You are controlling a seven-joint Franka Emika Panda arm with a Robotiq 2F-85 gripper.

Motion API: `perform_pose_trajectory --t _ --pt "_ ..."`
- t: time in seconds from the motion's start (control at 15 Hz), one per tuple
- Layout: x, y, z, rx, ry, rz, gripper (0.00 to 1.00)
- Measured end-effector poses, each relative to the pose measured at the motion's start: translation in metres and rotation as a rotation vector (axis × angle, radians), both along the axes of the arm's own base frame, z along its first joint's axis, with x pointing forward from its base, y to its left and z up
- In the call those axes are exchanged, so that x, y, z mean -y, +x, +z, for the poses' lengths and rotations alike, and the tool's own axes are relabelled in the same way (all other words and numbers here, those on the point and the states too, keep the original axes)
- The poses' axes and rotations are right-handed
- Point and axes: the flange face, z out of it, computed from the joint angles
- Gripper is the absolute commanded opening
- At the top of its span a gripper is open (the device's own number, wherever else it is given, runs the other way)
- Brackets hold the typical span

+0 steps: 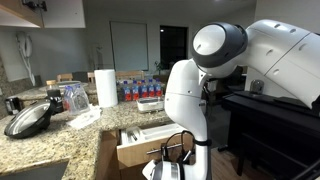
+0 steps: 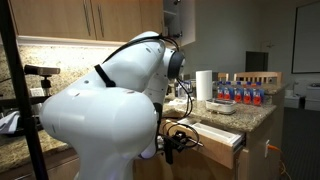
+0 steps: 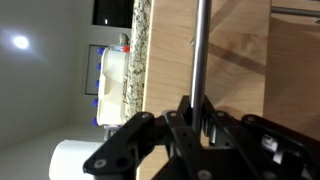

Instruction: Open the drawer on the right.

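my gripper [image 3: 197,110]: shut tight on the handle [image 3: 200,45]. i hold it.
drawer [image 1: 138,150]: right by my gripper, standing open, white inside.
counter [image 3: 141,60]: just beside the drawer front.
paper roll [image 1: 106,87]: well away from my gripper.

Worktop: a speckled granite countertop [image 1: 55,140] fills the lower left of an exterior view.

Wall units: tan wooden upper cabinets [image 2: 95,20] run along the top left of an exterior view. They sit directly above a speckled granite backsplash [image 2: 60,55].

Rear wall: a white panel [image 1: 128,45] sits at top centre, with a dark opening [image 1: 173,45] just beside it on the right.

Side wall: a white board [image 2: 306,35] hangs at upper right.

Lighting: one round ceiling light [image 3: 20,42] glows near the left edge of the wrist view.

Furniture: a black table-like stand [image 1: 270,140] occupies the lower right.
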Motion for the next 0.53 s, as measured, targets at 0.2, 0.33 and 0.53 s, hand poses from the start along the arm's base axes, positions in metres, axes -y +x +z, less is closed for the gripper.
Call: perform_pose_trajectory --t 0.2,0.33,0.53 --pt "0.0 -0.002 0.0 0.001 -0.001 0.002 0.08" --pt "0.001 -0.005 -0.001 0.003 0.0 0.006 0.08" --pt "0.001 -0.014 -0.001 0.009 0.001 0.015 0.08"
